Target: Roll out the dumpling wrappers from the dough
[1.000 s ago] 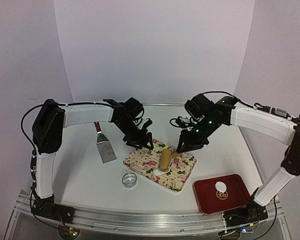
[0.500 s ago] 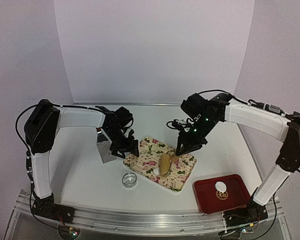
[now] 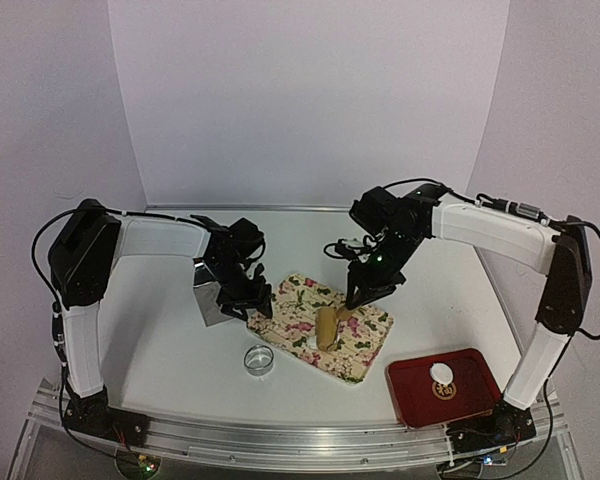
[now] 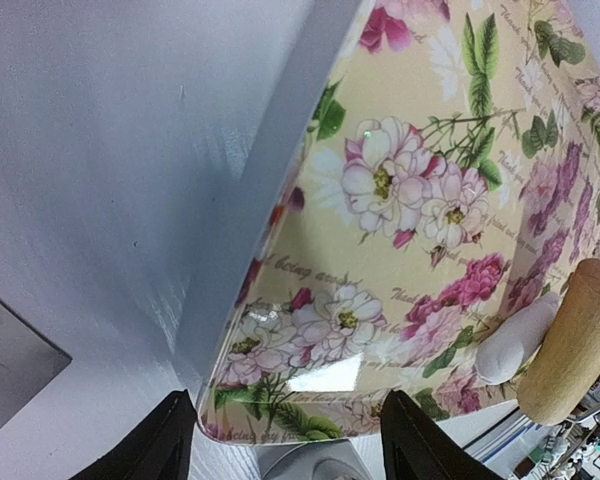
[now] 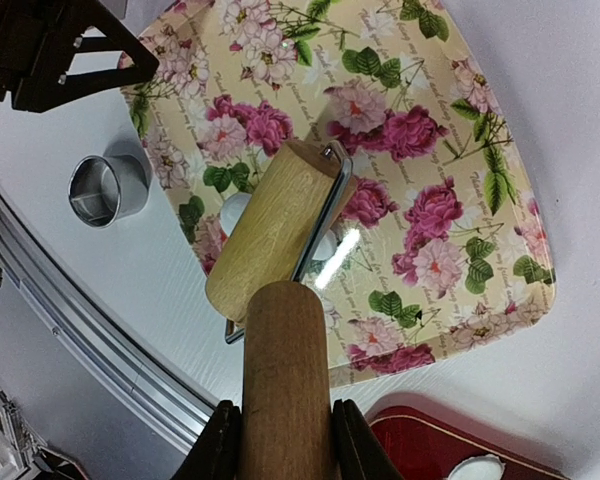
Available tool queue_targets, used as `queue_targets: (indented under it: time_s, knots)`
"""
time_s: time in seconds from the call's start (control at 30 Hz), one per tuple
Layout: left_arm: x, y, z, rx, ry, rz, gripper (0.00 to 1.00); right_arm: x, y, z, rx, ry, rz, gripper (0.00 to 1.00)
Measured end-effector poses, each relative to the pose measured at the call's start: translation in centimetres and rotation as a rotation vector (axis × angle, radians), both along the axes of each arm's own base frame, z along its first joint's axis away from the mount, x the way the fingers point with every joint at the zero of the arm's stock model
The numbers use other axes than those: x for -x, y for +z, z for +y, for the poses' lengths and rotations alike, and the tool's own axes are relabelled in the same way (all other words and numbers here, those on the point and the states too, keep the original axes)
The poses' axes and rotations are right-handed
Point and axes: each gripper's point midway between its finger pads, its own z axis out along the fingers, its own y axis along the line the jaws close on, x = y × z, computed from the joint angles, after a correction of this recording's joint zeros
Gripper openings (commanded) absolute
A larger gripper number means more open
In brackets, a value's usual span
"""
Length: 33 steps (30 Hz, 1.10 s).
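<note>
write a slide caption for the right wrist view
Right gripper holds the wooden hand roller over a white dough lump on the rectangular floral-print board.

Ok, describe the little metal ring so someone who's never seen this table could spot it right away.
Start at the floral board in the middle of the white table. Just off its near left corner, toward the arm bases, the metal ring stands on its own. It is the only small, shiny, open round hoop; the spatula further left is flat and square.
</note>
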Motion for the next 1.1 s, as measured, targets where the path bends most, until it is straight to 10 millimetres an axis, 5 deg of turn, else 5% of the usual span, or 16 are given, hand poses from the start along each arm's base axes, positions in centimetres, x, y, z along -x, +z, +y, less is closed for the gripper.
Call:
queue_targets:
  time_s: [0.43,1.1]
  knots:
    - [0.2,-0.9,1.9,-0.104,-0.029,-0.009,0.49,-0.4,-0.4,0.4,0.005,0.021,-0.007,0.00]
    - [0.5,-1.7,1.4,-0.068,-0.183,-0.051,0.31,-0.8,-1.1,0.8,0.051,0.063,0.005,0.00]
